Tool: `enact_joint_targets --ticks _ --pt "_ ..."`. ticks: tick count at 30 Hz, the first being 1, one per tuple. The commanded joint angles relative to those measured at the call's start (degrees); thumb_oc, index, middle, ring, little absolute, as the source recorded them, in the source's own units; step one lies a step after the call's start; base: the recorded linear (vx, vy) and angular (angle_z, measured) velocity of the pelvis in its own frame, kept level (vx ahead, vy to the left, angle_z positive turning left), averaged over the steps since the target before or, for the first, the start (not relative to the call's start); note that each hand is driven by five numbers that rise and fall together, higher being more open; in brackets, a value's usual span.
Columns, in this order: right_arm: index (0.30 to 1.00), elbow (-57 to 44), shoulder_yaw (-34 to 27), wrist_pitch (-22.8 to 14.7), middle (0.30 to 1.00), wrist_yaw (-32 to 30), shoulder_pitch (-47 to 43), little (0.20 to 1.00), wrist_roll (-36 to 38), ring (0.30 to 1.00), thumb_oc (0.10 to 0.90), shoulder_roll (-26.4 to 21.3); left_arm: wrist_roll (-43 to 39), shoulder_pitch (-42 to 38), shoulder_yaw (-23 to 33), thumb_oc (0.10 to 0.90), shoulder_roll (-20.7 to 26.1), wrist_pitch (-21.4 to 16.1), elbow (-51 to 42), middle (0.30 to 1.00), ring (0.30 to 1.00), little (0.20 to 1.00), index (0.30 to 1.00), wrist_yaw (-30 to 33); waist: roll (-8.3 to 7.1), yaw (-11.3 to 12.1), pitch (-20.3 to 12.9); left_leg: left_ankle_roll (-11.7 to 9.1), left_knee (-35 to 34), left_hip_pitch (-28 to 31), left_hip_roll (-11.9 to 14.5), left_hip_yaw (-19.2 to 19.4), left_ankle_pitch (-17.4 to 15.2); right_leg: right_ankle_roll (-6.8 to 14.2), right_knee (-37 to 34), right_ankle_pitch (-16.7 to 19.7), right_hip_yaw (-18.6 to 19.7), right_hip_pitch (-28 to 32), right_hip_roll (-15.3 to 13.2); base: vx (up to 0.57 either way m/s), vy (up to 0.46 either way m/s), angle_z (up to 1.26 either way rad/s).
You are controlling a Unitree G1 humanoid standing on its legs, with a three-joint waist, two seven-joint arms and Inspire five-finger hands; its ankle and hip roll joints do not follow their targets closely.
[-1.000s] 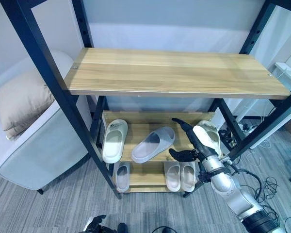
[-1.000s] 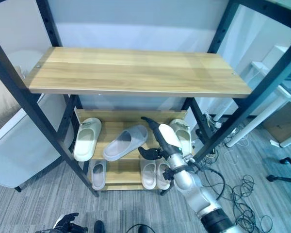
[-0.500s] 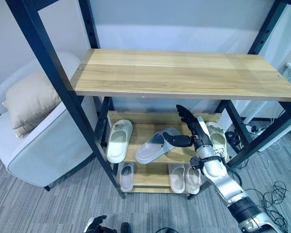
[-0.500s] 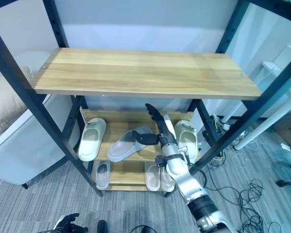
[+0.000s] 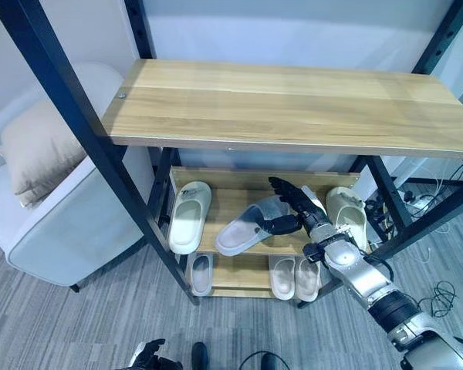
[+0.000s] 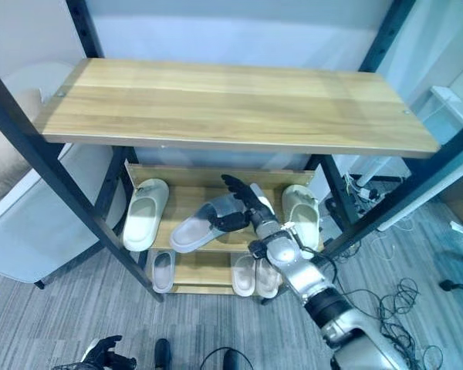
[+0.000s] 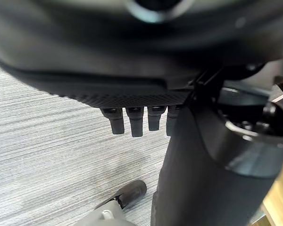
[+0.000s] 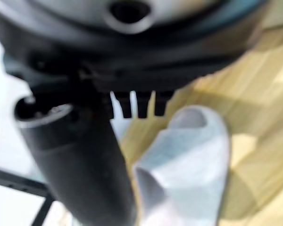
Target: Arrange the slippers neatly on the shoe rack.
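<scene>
The left hand hangs low over the grey carpet; its wrist view shows the fingers straight and apart. An armchair with a beige cushion stands left of the shoe rack. On the middle shelf lie a cream slipper, a tilted grey slipper and another cream slipper. The right hand reaches over the grey slipper, fingers spread, thumb at its strap. Three slippers rest on the bottom shelf.
</scene>
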Motion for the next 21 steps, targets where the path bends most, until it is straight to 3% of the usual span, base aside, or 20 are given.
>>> enact_joint_targets --ticks 1,9,21 --pt "0.900 -1.80 -3.51 -3.18 0.900 -0.93 -8.91 0.900 -3.33 0.900 0.800 -0.41 0.36 -0.88 -2.96 0.800 1.96 1.29 4.54 0.900 0.900 0.900 0.900 -0.45 -0.35 1.37 0.81 -1.68 0.49 1.52 -0.34 -1.05 -6.33 2.50 0.72 -6.81 3.48 1.20 -1.27 0.00 0.000 0.00" --pt "0.900 0.23 -6.67 -3.29 0.900 -4.28 -7.43 0.900 -8.24 0.900 0.800 2.68 0.84 -0.89 -3.02 0.800 1.57 1.18 4.26 0.900 0.900 0.900 0.900 0.05 -0.08 1.49 1.18 -1.44 0.49 1.58 -0.47 -1.08 -6.57 2.42 0.72 -6.94 3.49 1.18 -1.36 0.00 0.000 0.00" --pt "0.900 5.53 -6.11 -2.65 0.900 -6.14 -7.35 0.900 -9.52 0.900 0.800 6.65 0.73 -0.79 -3.50 0.800 1.03 1.32 4.02 0.900 0.900 0.900 0.900 0.67 0.23 2.04 1.29 -1.41 0.49 1.59 -0.51 -1.38 -6.64 2.28 0.72 -7.13 3.24 1.19 -1.41 0.00 0.000 0.00"
